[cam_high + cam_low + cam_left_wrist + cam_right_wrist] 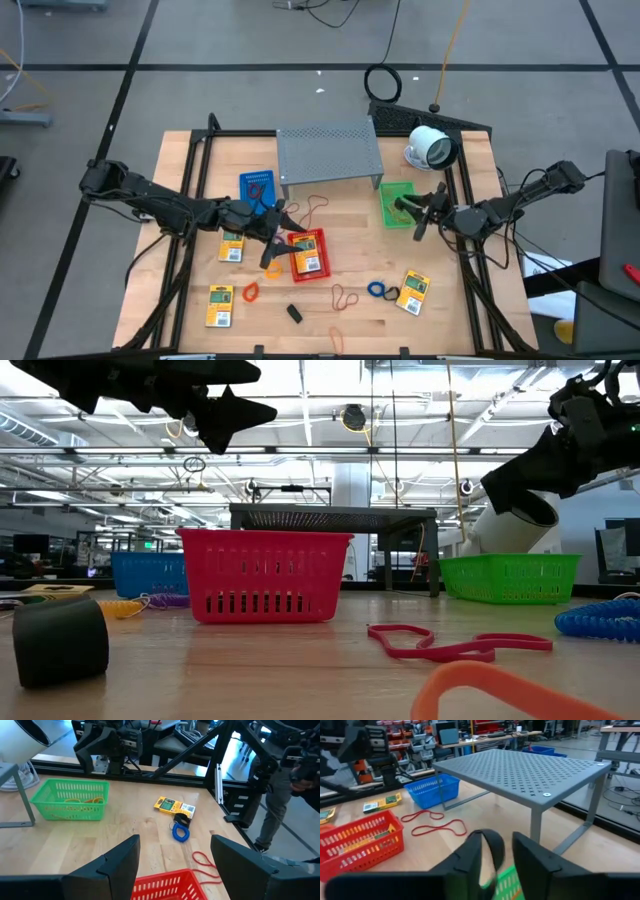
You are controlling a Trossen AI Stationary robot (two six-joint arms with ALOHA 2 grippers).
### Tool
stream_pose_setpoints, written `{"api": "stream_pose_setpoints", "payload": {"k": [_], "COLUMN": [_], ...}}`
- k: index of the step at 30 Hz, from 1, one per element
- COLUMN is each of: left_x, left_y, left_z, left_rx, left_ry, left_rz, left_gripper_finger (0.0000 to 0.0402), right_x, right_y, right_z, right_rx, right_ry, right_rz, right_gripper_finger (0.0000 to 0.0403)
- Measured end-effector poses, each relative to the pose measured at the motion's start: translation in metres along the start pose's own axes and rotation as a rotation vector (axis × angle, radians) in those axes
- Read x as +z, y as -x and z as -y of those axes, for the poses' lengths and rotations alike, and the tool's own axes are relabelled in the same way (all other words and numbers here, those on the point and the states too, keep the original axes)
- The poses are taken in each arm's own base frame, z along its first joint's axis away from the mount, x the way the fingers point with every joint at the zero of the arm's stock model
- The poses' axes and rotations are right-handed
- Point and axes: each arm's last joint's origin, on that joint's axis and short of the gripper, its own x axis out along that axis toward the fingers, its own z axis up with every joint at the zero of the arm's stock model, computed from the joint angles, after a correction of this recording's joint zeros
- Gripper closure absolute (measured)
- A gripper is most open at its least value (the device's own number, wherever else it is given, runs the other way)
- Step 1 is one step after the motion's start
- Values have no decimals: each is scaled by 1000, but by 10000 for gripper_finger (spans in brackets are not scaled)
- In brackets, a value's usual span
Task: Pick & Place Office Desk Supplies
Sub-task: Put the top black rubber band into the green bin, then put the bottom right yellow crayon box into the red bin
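yellow packets with green labels lie scattered on the wooden table [440, 330]: one near the front left corner [220, 305], one just behind it [232, 246], one inside the red basket [306, 255] and one toward the front right [413, 291]. thin rubber loops dot the boards between them, among them an orange one [250, 293] beside the front left packet, a red one [345, 296] near the middle and a blue coil [378, 290] touching the right-hand packet. a small black piece [295, 313] rests near the front edge.

the left gripper [272, 243] hangs over the red basket's left end, its fingers [120, 865] spread wide and holding nothing. behind it sits a blue basket [257, 186], then a grey perforated shelf [329, 153] at the table's back, with red loops [316, 208] lying in front of it.

further right, the right gripper [424, 210] hovers over the green basket [396, 204], its fingers [470, 860] partly parted with a dark band [494, 847] looped between them. orange bands [86, 800] lie inside that basket. a white open cylindrical container lies tipped just behind it, at the back right.
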Motion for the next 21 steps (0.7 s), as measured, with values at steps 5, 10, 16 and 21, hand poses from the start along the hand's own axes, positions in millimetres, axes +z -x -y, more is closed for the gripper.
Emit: {"api": "stream_pose_setpoints", "payload": {"k": [5,10,16,21], "left_x": [0,0,0,-1], "left_y": [0,0,0,0], "left_z": [0,0,0,0], "left_rx": [-1,-2,-2,0], "left_ry": [4,4,21,26], "left_rz": [0,0,-1,-11], "left_gripper_finger": [147,147,147,147], "right_x": [0,0,-2,-3], "right_y": [0,0,0,0], "right_z": [0,1,6,1], "right_rx": [-16,-21,-165,-19], "right_ry": [-10,-21,-78,-66], "right_rz": [5,5,42,-16], "right_gripper_finger": [239,203,203,213]}}
